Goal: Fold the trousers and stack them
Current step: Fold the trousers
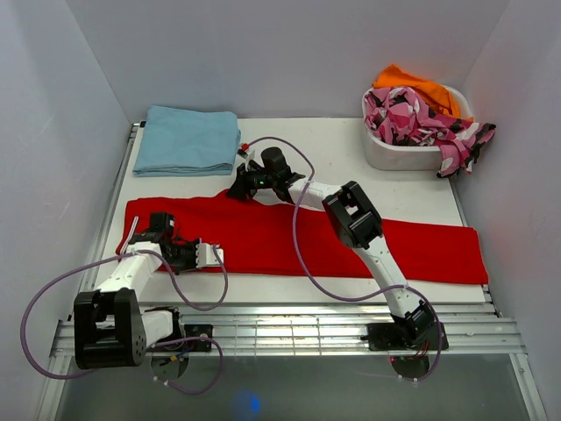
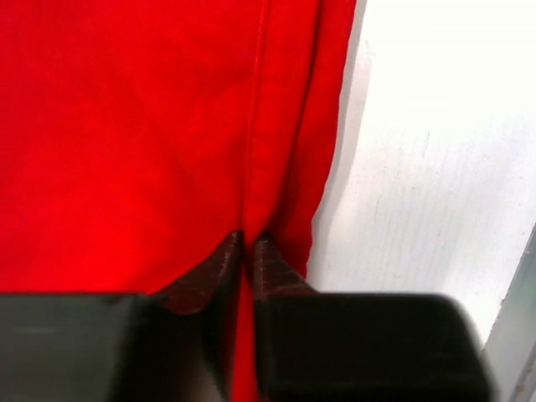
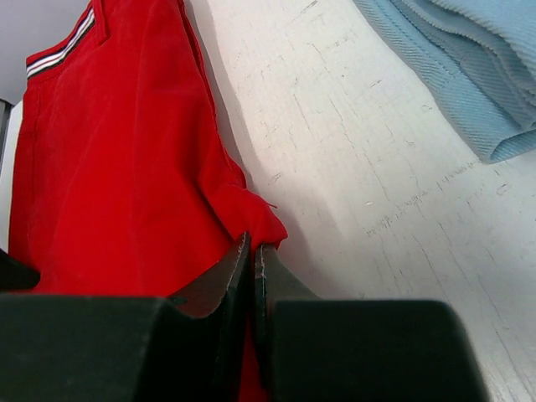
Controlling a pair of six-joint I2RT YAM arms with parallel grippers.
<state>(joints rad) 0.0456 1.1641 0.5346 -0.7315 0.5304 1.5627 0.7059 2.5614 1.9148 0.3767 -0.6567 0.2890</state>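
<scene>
Top external view: trousers point(image 1: 351, 241) lie flat across the table point(image 1: 333, 149); left pincer point(image 1: 216, 256) and right pincer point(image 1: 237, 189) each pinch an edge, jaws nearly together. Shallow bites may slip when lifted.

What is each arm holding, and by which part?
Both hold the trousers: left fingers pinch fabric by the near edge, right fingers a bunched bit of the far edge.
</scene>
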